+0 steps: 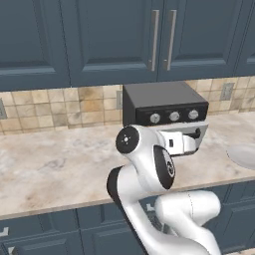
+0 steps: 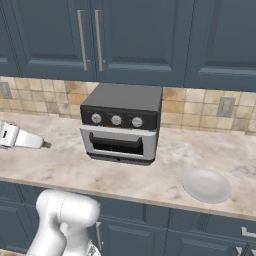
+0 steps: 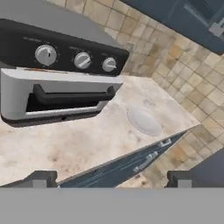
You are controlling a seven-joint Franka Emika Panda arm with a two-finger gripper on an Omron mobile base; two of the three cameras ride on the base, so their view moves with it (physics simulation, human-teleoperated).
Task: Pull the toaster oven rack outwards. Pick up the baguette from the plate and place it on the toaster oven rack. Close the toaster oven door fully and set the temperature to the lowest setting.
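Knobs ahead of the released, empty hand look small, rigid and slick; pinch the rim squarely.

Marble counter, toaster oven (door slightly ajar); plate alongside

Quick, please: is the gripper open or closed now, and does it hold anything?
Gripper: open, holding nothing; its fingertips stand wide apart.

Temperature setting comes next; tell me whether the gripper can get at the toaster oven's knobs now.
Probably yes: the gripper is open, the knobs sit exposed on the toaster oven front, and nothing stands between them.
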